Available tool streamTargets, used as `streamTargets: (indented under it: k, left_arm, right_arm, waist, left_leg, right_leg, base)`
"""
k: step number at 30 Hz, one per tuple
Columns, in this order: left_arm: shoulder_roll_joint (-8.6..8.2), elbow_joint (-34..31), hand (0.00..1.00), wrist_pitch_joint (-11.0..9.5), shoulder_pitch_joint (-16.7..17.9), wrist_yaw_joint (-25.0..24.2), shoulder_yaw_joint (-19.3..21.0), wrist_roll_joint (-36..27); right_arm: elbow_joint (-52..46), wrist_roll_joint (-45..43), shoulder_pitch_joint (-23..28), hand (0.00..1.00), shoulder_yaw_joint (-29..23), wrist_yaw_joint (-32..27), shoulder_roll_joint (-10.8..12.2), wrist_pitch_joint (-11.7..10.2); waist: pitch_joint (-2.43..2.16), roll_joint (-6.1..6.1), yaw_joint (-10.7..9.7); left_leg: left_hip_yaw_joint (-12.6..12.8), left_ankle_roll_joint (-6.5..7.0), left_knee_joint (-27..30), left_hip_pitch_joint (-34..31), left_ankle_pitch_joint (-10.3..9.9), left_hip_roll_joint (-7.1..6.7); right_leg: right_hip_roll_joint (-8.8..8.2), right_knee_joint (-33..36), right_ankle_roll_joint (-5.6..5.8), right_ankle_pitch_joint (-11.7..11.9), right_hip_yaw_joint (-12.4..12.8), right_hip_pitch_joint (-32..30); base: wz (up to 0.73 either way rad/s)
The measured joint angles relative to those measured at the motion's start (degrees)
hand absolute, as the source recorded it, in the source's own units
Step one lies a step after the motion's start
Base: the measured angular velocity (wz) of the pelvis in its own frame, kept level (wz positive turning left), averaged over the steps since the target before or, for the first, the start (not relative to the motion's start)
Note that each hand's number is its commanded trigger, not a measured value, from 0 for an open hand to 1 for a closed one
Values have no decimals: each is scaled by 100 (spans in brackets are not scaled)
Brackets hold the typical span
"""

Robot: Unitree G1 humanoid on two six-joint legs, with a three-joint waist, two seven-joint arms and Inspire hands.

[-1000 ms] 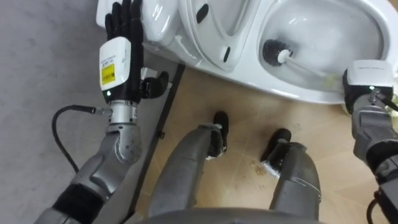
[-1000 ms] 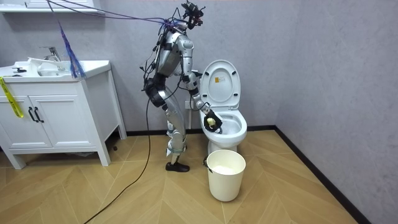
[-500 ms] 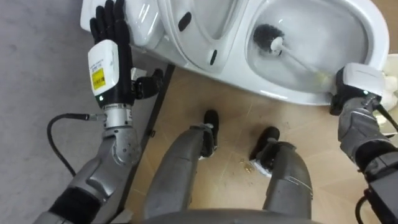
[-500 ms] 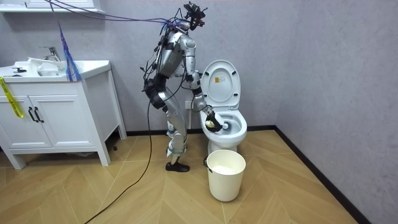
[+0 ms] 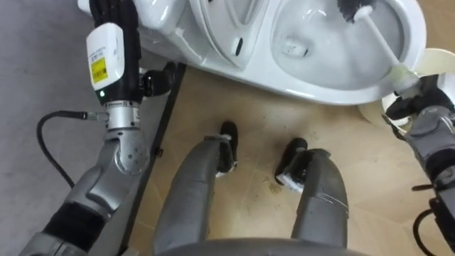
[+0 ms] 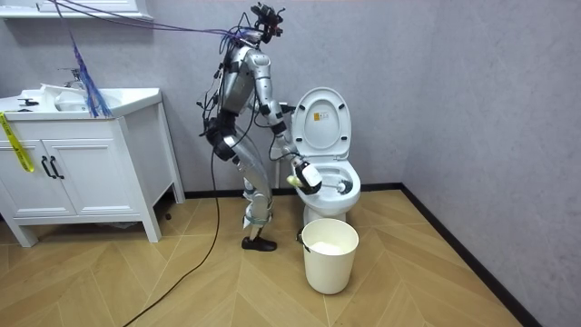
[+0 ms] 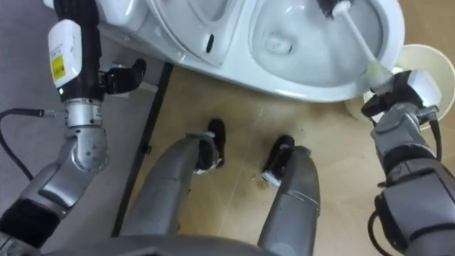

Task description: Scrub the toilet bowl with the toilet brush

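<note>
The white toilet runs along the top of the eye views, its seat and lid raised. A toilet brush with a white handle slants into the bowl, its black head near the bowl's right end. My right hand is curled round the handle's lower end just outside the rim, and appears again beside the bowl. My left hand lies against the tank at the upper left, fingers running straight past the top edge, thumb out to the side.
A cream bucket stands on the wood floor in front of the toilet, close to my right hand. A white vanity with a basin is at the room view's left. I stand beside the toilet, by the grey wall.
The brush head has swept from the bowl's left part to its right end. My right hand has drawn back from the rim toward the bucket. The eye views shifted as my body leaned back.
</note>
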Motion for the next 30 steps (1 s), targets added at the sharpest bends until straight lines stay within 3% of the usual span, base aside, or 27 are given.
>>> streamTargets:
  k: [4,6,10,12,14,16,19,21,23,24,26,28,30]
  left_arm:
    - [-61,331,0,6,60,-238,0,90]
    - [-104,534,0,-6,204,-386,2,101]
    - [-101,804,0,-76,554,-590,120,90]
    - [-127,1055,0,-88,758,-645,227,84]
    - [-160,1196,0,-87,1026,-737,421,78]
    - [-197,1311,0,-84,1246,-824,623,74]
    - [-357,1578,0,3,1786,-937,1043,33]
    - [-470,1671,0,221,2424,-1050,1327,-84]
    - [-629,1974,0,305,2678,-1085,1543,-193]
    - [-701,2159,0,360,2772,-1095,1666,-341]
    - [-774,2247,0,384,2894,-1099,1814,-650]
    - [-807,2328,0,390,2919,-1099,1817,-976]
    - [-942,2382,0,392,2933,-1097,1957,-1273]
  right_arm:
    - [108,193,359,100,-125,243,63,-9]
    - [230,205,627,100,-294,380,132,-4]
    - [238,188,1227,100,-455,517,193,-82]
    - [224,163,1487,100,-456,590,246,-105]
    - [219,57,1793,100,-513,666,380,-91]
    - [154,-83,2016,100,-687,674,521,-104]
    - [-62,-121,2614,100,-905,667,719,-146]
    - [-280,-280,3014,100,-1015,680,857,-146]
    - [-294,-523,3257,100,-1130,679,930,-186]
    - [-303,-627,3377,100,-1157,675,982,-196]
    - [-384,-745,3441,100,-1191,675,1055,-193]
    - [-541,-762,3559,100,-1249,673,1076,-211]
    - [-560,-769,3597,100,-1416,613,1141,-248]
  waist:
    - [-55,74,10]
    - [-117,115,24]
    - [-197,124,-8]
    - [-236,57,-41]
    - [-306,-17,-40]
    - [-320,-44,-62]
    - [-360,-121,-163]
    - [-396,-237,-245]
    - [-377,-301,-336]
    - [-389,-333,-350]
    - [-346,-397,-352]
    - [-325,-435,-370]
    - [-317,-452,-391]
  left_leg:
    - [-35,-10,-232,469,4,56]
    - [-39,-18,-473,860,9,58]
    - [-41,-31,-815,1529,15,31]
    - [-35,-60,-1021,1849,15,22]
    - [-36,-118,-1290,2291,15,23]
    - [-58,-171,-1448,2629,-6,21]
    - [-170,-256,-1742,3235,-42,33]
    - [-185,-321,-1970,3700,-68,53]
    - [-282,-343,-2076,3983,-82,37]
    - [-312,-366,-2146,4129,-97,32]
    - [-354,-402,-2165,4285,-142,40]
    - [-405,-417,-2170,4399,-166,31]
    - [-440,-426,-2288,4641,-200,16]
  right_leg:
    - [122,-405,29,97,-143,585]
    - [216,-705,70,156,-187,993]
    - [288,-1064,85,174,-208,1659]
    - [312,-1233,96,168,-234,1959]
    - [373,-1462,116,151,-255,2378]
    - [446,-1669,120,138,-308,2750]
    - [594,-2112,162,111,-432,3477]
    - [675,-2455,177,114,-533,3986]
    - [721,-2689,210,119,-626,4340]
    - [748,-2813,240,102,-666,4535]
    - [787,-2920,256,88,-708,4745]
    - [792,-3028,268,81,-756,4926]
    - [792,-3168,303,65,-856,5205]
  base:
    - [-5]
    - [-6]
    - [-3]
    - [-2]
    - [0]
    - [4]
    - [17]
    - [2]
    - [24]
    - [27]
    - [11]
    - [12]
    - [15]
